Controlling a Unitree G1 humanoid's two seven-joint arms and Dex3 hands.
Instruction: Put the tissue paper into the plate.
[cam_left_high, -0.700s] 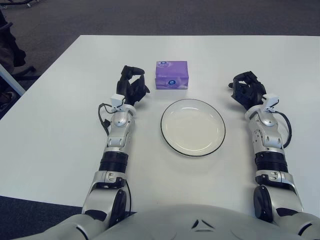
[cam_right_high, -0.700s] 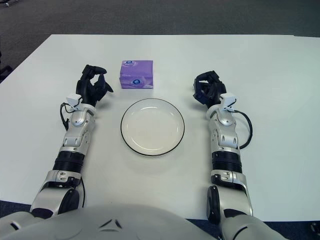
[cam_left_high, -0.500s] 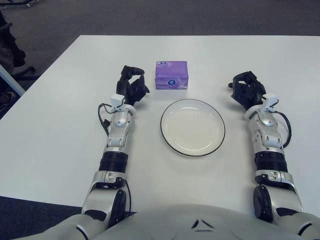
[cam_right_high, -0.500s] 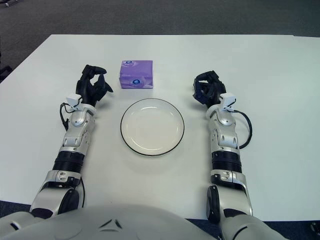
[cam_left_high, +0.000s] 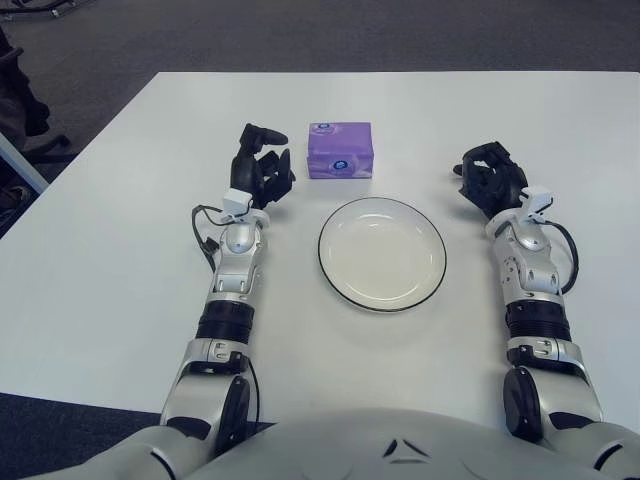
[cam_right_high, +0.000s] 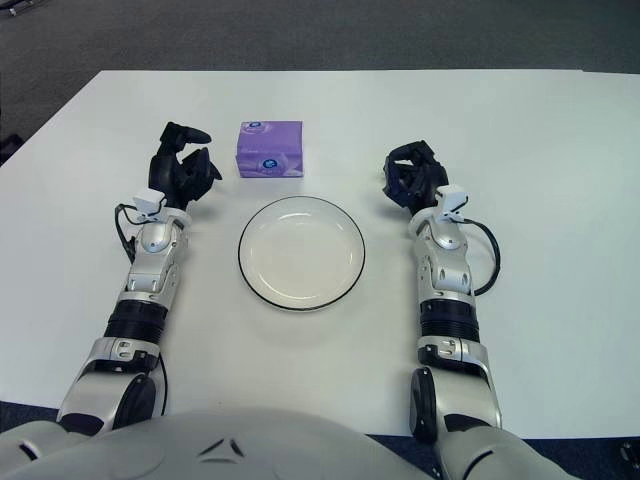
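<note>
A small purple tissue pack (cam_left_high: 340, 149) lies on the white table just beyond a white plate (cam_left_high: 382, 253) with a dark rim; nothing is on the plate. My left hand (cam_left_high: 261, 165) shows left of the pack, a small gap away, its black fingers curled and holding nothing. My right hand (cam_left_high: 491, 178) shows to the right of the plate, fingers curled, empty.
The white table (cam_left_high: 120, 250) stretches wide on all sides, with its far edge and dark carpet beyond. A dark chair part (cam_left_high: 20, 100) stands off the table's left edge.
My left hand has lifted slightly. The right arm is almost unchanged.
</note>
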